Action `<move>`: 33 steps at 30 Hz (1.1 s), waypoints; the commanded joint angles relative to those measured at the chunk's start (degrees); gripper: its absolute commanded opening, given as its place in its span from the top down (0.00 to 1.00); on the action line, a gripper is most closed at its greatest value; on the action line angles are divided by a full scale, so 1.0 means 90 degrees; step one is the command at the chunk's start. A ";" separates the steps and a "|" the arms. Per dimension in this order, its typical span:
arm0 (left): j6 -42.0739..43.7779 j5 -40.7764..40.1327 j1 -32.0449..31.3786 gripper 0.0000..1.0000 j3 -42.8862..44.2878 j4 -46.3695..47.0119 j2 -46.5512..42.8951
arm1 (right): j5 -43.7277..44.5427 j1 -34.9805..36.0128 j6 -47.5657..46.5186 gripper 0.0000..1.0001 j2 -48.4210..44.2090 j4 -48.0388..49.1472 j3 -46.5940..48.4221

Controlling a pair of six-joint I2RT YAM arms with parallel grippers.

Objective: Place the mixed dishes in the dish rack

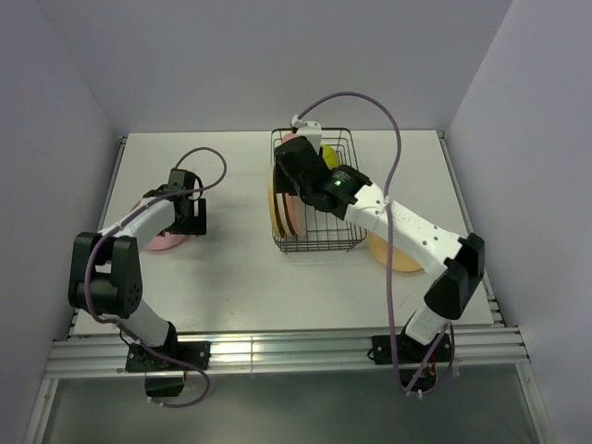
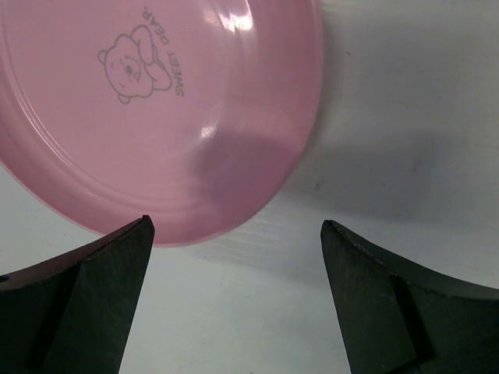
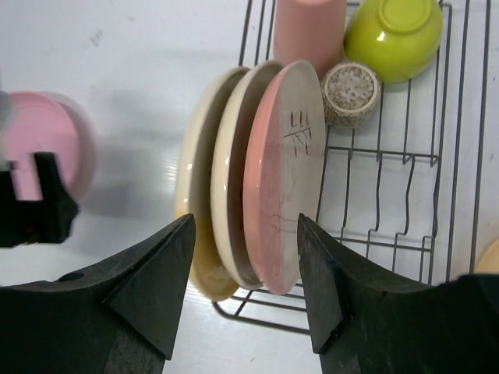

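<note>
Wire dish rack (image 1: 314, 242) sits at upper centre of the overhead view on the white table (image 1: 231, 277), and the right gripper (image 1: 291, 171) hangs over its left end. From the right wrist, its jaws stand apart, straddling three plates set on edge at that end. A yellowish plate (image 3: 195, 210) is leftmost, a cream plate (image 3: 232, 187) is in the middle, and a pink-faced plate (image 3: 284, 171) with a sprig mark is on the right. Whether the fingertips touch them I cannot tell. At the top of that frame a salmon-pink tumbler (image 3: 308, 31), a lime-green bowl (image 3: 394, 35) and a speckled grey cup (image 3: 351, 93) rest inside the rack. An orange-yellow plate (image 1: 396, 259) lies on the table just right of the rack, partly under the right arm. At the left of the overhead view the left gripper (image 1: 191, 217) hovers above a pink plate (image 1: 162, 242) lying flat on the table, well apart from the rack. The left wrist view shows its jaws wide and empty, with the bear-printed plate just beyond the fingertips.
</note>
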 commanded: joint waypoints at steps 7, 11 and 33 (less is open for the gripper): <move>0.0120 -0.0797 -0.0087 0.09 0.0572 0.0199 0.0956 | 0.0335 0.0035 0.0131 0.39 -0.2216 0.0102 -0.0508; 0.0100 -0.0700 -0.0087 0.31 0.0582 0.0306 0.1016 | 0.0569 0.0035 0.0072 0.39 -0.3065 -0.0005 -0.0762; -0.0866 0.0247 -0.0087 1.00 0.1186 -0.1235 -0.0983 | -0.0279 0.0025 -0.0894 0.41 -0.4288 -0.0172 -0.1290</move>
